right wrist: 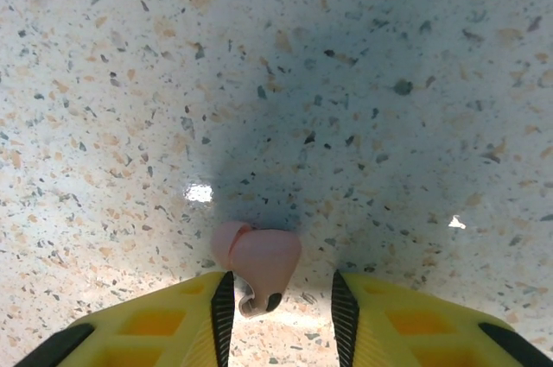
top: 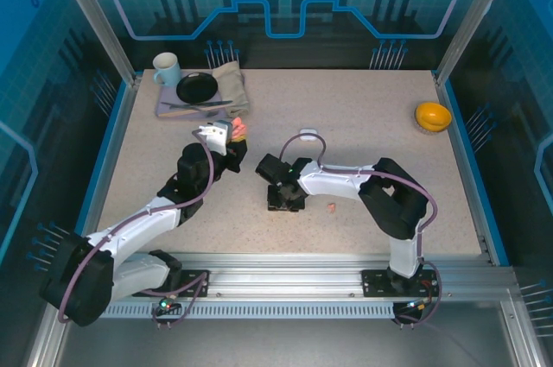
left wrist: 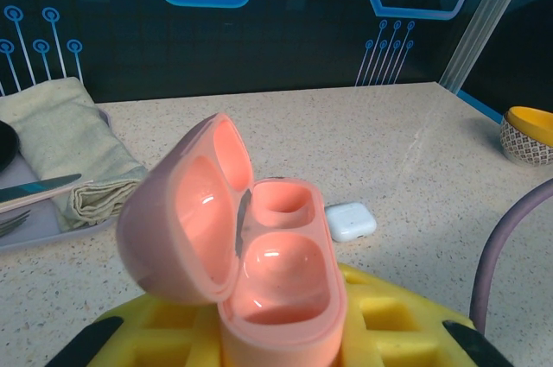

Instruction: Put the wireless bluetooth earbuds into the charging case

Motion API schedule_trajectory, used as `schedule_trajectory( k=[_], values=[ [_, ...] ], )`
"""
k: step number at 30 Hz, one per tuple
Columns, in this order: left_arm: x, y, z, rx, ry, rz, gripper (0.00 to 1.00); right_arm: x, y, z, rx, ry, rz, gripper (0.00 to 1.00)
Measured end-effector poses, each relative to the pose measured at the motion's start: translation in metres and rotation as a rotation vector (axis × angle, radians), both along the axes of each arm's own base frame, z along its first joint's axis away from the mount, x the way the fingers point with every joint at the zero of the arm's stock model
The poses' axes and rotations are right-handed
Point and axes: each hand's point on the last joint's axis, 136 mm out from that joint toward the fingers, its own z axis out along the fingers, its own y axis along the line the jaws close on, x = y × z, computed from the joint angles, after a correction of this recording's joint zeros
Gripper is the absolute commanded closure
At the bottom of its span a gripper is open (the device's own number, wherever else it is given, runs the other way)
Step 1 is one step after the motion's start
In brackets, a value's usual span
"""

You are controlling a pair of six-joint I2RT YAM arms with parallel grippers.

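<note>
Right gripper's [right wrist: 282,287] jaws apparently open around pink earbud [right wrist: 257,265]; left gripper [left wrist: 281,332] tight around case [left wrist: 259,263].

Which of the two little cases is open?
The pink case, lid flipped back, held in the left fingers; the white case lies shut on the table.

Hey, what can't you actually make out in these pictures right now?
- Top view: the right gripper covers whatever lies between its fingertips.
- Left wrist view: the bottom edge cuts off the base of the pink case, the right edge the bowl.
- Right wrist view: whether the fingers touch the pink earbud is unclear; the left fingertip overlaps its edge.
</note>
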Motion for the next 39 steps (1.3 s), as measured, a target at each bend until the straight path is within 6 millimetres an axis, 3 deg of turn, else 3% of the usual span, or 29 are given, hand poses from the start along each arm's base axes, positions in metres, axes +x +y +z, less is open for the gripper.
schedule_trajectory(
  k=[6, 28, 39],
  values=[
    [0.0, 0.0, 0.0, 0.0, 0.0, 0.0, 1.0, 0.001, -0.001, -0.001, -0.007, -0.003, -0.017, 0.65],
    [0.0, 0.0, 0.0, 0.0, 0.0, 0.0, 1.0, 0.014, -0.004, 0.002, -0.02, -0.051, -0.047, 0.92],
    [0.001, 0.0, -0.001, 0.001, 0.002, 0.0, 1.0, 0.022, -0.039, 0.023, -0.127, -0.134, -0.046, 0.96]
  ],
)
